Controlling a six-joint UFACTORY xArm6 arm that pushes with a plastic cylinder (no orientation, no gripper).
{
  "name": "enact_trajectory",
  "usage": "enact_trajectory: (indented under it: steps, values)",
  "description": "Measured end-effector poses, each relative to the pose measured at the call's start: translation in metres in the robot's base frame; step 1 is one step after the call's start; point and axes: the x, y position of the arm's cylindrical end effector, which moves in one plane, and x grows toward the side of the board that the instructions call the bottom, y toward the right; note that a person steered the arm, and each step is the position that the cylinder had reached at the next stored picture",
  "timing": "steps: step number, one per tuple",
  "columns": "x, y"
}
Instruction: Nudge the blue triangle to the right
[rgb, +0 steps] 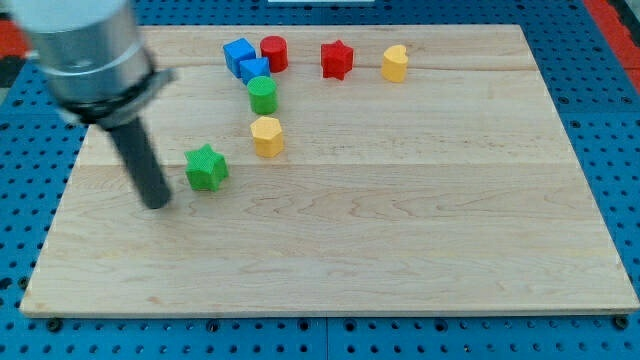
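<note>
Blue triangle, seemingly the lower of two touching blue blocks: light, rigid, likely slippery.
No pincer shows; my tip, well apart beside the green star, should push its left face.

A single camera looks down at a slant from the near edge of the wooden board, fairly close.
</note>
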Motion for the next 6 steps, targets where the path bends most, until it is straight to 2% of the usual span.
enact_trajectory:
  steps: [1, 2, 3, 6]
  values:
    - [-0.014, -0.093]
    - [-0.061, -0.092]
    - [-0.086, -0.085]
    - [-0.173, 0.079]
